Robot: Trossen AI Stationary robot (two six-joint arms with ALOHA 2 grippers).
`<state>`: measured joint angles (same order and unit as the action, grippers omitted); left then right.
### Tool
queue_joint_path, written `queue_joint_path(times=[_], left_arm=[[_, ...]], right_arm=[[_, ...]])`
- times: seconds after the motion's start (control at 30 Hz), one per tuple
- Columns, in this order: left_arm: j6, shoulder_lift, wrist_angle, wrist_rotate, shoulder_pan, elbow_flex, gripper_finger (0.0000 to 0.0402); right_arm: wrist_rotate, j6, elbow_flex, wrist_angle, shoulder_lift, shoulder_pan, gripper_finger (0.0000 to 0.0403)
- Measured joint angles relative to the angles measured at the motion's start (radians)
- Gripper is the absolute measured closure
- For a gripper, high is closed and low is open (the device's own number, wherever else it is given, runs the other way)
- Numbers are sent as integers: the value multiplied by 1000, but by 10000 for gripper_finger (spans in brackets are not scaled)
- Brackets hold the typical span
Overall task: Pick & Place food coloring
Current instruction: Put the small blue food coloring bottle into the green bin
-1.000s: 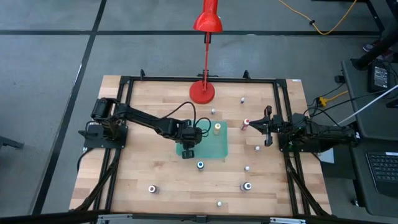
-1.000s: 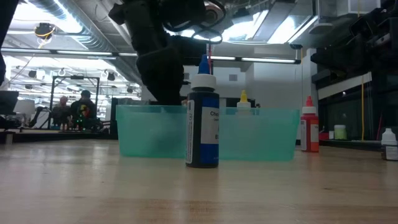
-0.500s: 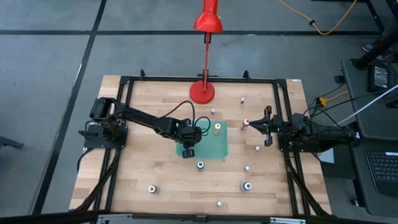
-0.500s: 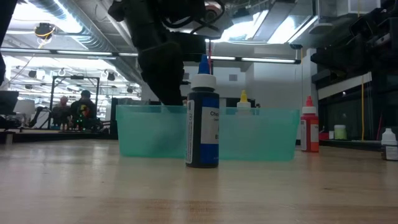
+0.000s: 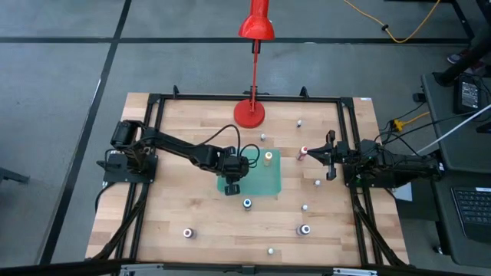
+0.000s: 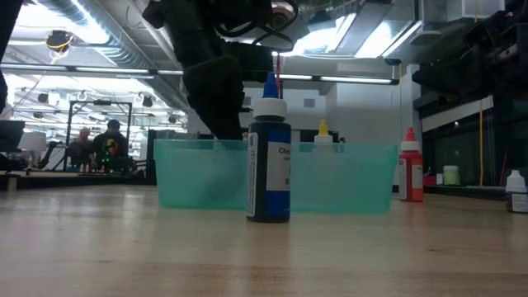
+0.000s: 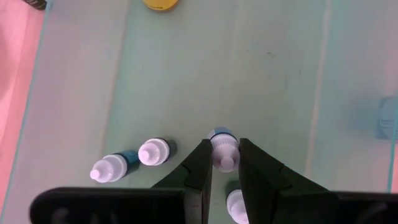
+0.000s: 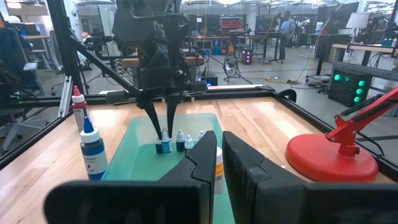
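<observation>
My left gripper [image 7: 222, 148] points down into the teal tray [image 5: 265, 180] near its left end [image 5: 231, 186] and is shut on a small food coloring bottle [image 7: 222, 154] with a white cap and blue body. Three more white-capped bottles [image 7: 153, 152] sit beside it on the tray floor, and a yellow-capped one [image 5: 268, 159] stands at the far side. Other bottles are scattered on the wood, among them a dark blue-tipped one [image 6: 269, 157] standing in front of the tray and a red one [image 6: 410, 176]. My right gripper [image 8: 219, 155] waits shut at the right side [image 5: 330, 156]. My left gripper pinches the bottle's white cap [image 7: 224, 158] between its two fingers, coming from above and pointing down. The bottle stands upright below the fingers [image 8: 163, 144], down at the tray floor; whether its base rests on the floor I cannot tell.
The red lamp's round base [image 5: 248, 113] stands behind the tray at the far side. A black frame rail [image 5: 249, 97] borders the table. Loose bottles dot the near and right wood [image 5: 304, 229] [image 5: 187, 233]. People show far off in the room [image 6: 99, 147].
</observation>
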<state>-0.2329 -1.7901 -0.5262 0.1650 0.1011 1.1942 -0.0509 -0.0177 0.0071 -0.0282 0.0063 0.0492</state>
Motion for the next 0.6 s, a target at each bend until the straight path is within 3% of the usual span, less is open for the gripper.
queue_joint_path(times=[0.6], left_arm=[[-1, 0, 5, -2, -1, 0, 345]], right_arm=[[0, 0, 0, 0, 0, 0, 372]])
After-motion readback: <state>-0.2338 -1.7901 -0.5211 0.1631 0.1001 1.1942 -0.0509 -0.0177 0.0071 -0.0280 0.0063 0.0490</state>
